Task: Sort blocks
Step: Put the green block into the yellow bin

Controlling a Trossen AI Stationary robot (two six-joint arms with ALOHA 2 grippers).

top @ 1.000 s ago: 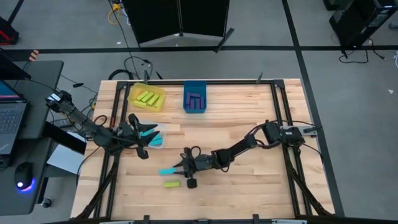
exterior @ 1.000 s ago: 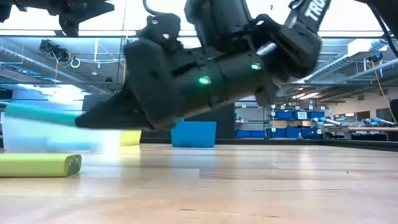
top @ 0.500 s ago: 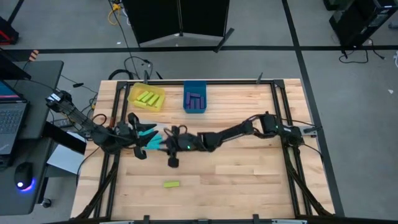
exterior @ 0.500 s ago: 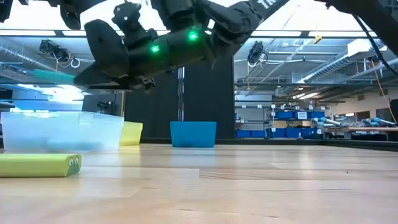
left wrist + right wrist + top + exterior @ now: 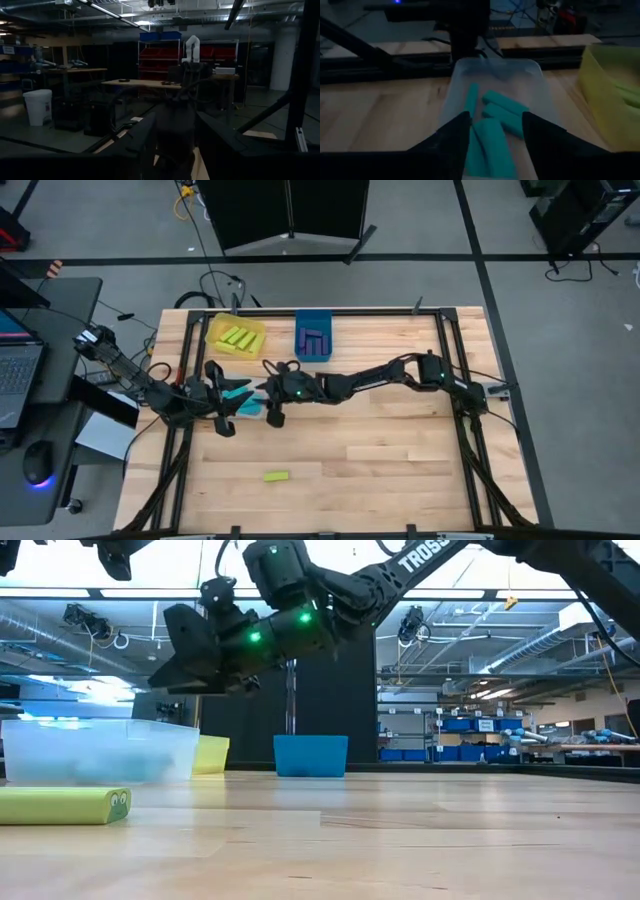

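Note:
Several teal blocks point(image 5: 502, 107) lie in the clear bin point(image 5: 262, 386) at the table's left. My right gripper point(image 5: 268, 408) hangs over that bin, open. One teal block point(image 5: 487, 145) shows below, between its fingers, with a gap on one side. No block sticks out of the fingers in the low view point(image 5: 160, 680). My left gripper point(image 5: 225, 397) is open and empty at the bin's left side. A lime block point(image 5: 276, 476) lies flat on the table near the front. It also shows in the low view point(image 5: 62, 805).
A yellow bin point(image 5: 236, 337) with lime blocks and a blue bin point(image 5: 313, 337) with purple blocks stand at the table's far edge. My right arm point(image 5: 370, 380) stretches across the table's middle. Bare wood lies to the front and right.
My right gripper has risen and gone from the table's front middle toward the far left, ending over the clear bin. It carried a teal block sticking out of its fingers; that block no longer shows there. The lime block has stayed put.

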